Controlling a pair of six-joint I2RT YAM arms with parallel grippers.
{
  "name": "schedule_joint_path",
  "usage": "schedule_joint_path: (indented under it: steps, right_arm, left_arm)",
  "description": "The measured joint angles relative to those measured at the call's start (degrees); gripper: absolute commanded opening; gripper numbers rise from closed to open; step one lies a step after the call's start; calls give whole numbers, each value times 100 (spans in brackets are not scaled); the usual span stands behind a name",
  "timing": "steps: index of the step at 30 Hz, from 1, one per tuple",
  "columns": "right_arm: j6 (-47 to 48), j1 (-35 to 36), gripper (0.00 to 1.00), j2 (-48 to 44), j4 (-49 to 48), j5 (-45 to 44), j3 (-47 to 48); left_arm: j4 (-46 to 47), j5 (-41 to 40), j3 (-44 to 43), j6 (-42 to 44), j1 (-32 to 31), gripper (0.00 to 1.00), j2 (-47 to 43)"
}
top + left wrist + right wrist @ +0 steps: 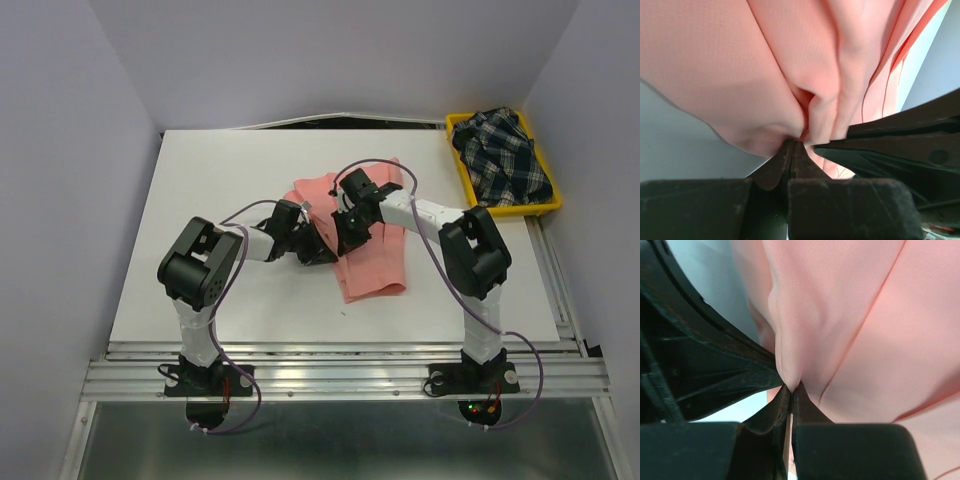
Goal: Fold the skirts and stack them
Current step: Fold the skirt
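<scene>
Fingers on your left gripper (792, 143) and right gripper (790, 387) pinch the pink skirt (372, 258); the plaid skirt (500, 155) lies in the yellow tray (458, 122) at the counter's (220, 220) far right corner.

A: What's the left arm (195, 270) look like?
B: White tube links betw. chunky black joint housings. Same build on the right arm (478, 255).
A: Cabling?
B: Thin purple cable (376, 160) on each arm, outside the links, in loose loops.
A: Bases?
B: Black plates. The left base (205, 380) shows a small red light, the right base (470, 382) green + red.
A: Grippers?
B: Both the left gripper (792, 143) & right gripper (791, 387) have matte black fingers (775, 170) tapering to thin tips, scuffed w/ fine scratches.
</scene>
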State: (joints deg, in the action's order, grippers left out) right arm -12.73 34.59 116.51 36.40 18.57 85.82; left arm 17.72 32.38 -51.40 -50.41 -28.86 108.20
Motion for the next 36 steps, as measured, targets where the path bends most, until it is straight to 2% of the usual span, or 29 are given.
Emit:
schedule_joint_path:
  steps: [13,16,17,18,19,22,23,24,26,28,29,30,32,34,36]
  right_arm:
    - [-107,0,1,-17,-66,509,186]
    - [-70,0,6,-11,-92,544,35]
    - [-57,0,16,0,-92,564,-4]
    - [-50,0,31,9,-92,577,-28]
    - [-31,0,42,24,-94,603,-57]
    - [-33,0,66,68,-90,732,-63]
    - [-13,2,70,68,-87,758,-61]
    - [9,2,75,68,-92,837,-59]
    - [48,-48,82,68,-74,946,-11]
    - [125,-107,86,68,-20,1113,107]
    - [212,-227,89,57,4,1287,254]
    - [273,-345,90,48,11,1423,361]
    - [470,-796,89,-90,-4,1956,492]
    - [616,-1187,85,-271,17,2452,459]
    - [796,-1799,75,-621,46,2938,256]
  left_arm:
    - [-170,-35,-90,146,13,0,0]
    - [-260,-50,-133,254,50,0,0]
    - [-315,-50,-157,293,74,0,0]
    - [-343,-52,-170,326,83,0,0]
    - [-415,-55,-205,365,103,0,0]
    - [-566,-87,-289,501,155,0,0]
    - [-616,-94,-315,553,175,3,0]
    - [-678,-96,-341,634,201,12,0]
    - [-750,-81,-358,769,251,16,-20]
    - [-896,-81,-361,981,328,29,-83]
    - [-955,-92,-358,1071,378,37,-136]
    - [-1045,-70,-354,1196,463,53,-232]
    - [-1176,52,-332,1515,636,69,-490]
    - [-1263,192,-332,1853,793,70,-798]
    - [-1327,317,-332,2199,970,66,-1296]
